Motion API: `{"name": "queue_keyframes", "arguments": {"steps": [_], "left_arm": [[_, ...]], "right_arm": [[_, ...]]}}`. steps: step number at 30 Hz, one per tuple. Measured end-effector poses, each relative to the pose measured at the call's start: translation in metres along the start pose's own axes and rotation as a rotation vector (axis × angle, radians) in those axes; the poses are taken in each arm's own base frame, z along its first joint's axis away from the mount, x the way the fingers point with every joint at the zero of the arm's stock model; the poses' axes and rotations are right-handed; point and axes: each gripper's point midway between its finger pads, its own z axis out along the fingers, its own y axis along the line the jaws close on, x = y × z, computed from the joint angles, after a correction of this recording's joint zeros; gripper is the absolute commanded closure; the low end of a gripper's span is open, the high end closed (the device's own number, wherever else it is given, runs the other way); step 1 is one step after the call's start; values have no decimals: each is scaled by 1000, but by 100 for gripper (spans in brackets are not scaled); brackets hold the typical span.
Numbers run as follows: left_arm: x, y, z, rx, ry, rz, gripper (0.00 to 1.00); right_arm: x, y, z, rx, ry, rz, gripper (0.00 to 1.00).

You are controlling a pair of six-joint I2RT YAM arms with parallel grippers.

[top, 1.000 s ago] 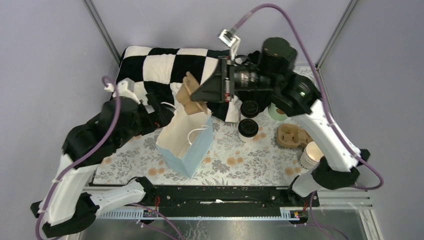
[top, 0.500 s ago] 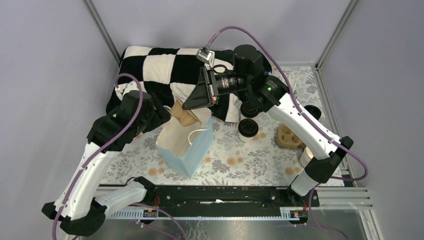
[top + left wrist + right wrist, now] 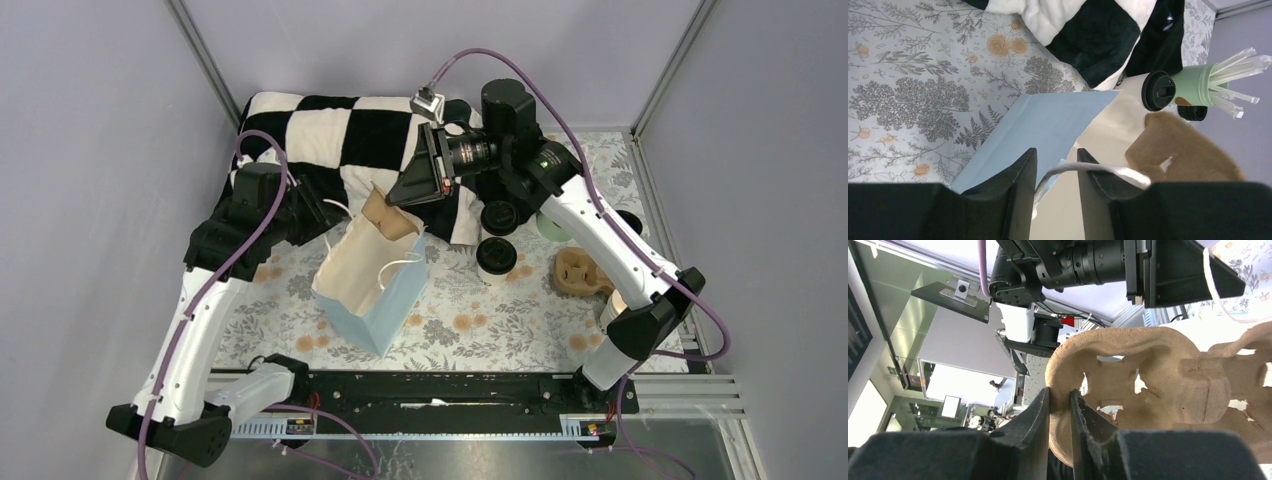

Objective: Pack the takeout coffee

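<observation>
While a cardboard carrier [image 3: 1148, 370] is pinched by the right gripper [image 3: 1059, 392] at the paper bag [image 3: 365, 270] mouth, the handle [image 3: 1098, 170] is straddled by the part-spread left gripper [image 3: 1055, 157] and the coffee cups [image 3: 496, 255] are seen on the table [image 3: 470, 320] beside the bag.

Matt paper, pale blue and cream, forms the bag [image 3: 370, 285], its cord handle [image 3: 1098, 170] a white twisted string. A floral printed cloth covers the bench [image 3: 480, 320]. The brown pulp carrier [image 3: 1148, 370] looks rough and fibrous, with ragged edges. The black-and-white checked blanket [image 3: 330, 140] looks plush. The white paper takeout coffee [image 3: 496, 256] wears a glossy black plastic lid [image 3: 1159, 90].
</observation>
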Motion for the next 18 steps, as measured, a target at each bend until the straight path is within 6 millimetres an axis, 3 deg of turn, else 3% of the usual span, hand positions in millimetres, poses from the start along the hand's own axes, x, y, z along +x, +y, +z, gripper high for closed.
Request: {"name": "queue_keyframes", "arguments": {"steps": [6,12,18], "left_arm": [[-7,-13,3,95,11,-1,100],[4,-41,10,275,70,-7,100],[25,-46,12,352,143,-67,100]], "right_arm": [[4,-11,3,-4,38,11,100],[11,-34,7,75,67,-2,100],[32,-57,28,194,136,-68,100]]}}
